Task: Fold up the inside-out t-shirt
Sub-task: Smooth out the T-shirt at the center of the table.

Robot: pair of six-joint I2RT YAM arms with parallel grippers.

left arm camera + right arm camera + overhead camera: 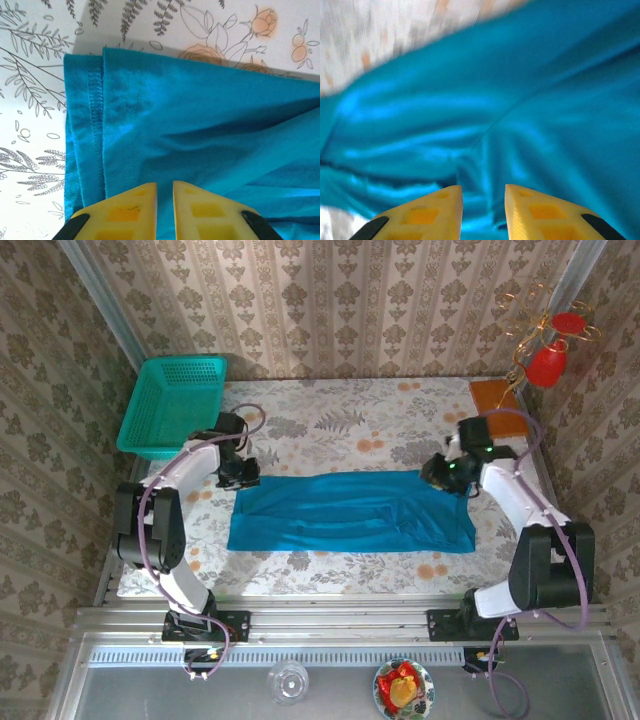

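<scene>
The inside-out t-shirt [350,512] lies flat on the flowered tablecloth as a long teal-blue band, folded lengthwise. My left gripper [240,473] hovers at its far left corner. In the left wrist view the yellow fingers [127,207] stand a narrow gap apart over the cloth [200,115], near a stitched hem [95,100], with nothing between them. My right gripper [445,475] is at the far right corner. Its fingers [430,212] are parted wider above the wrinkled shirt [495,100], which looks blurred, and hold nothing.
A turquoise mesh basket [172,405] stands at the back left, close behind the left arm. A brown board [497,397] and a red ornament [548,360] are at the back right. A glass [288,680] and a bowl of fruit [403,688] sit below the rail.
</scene>
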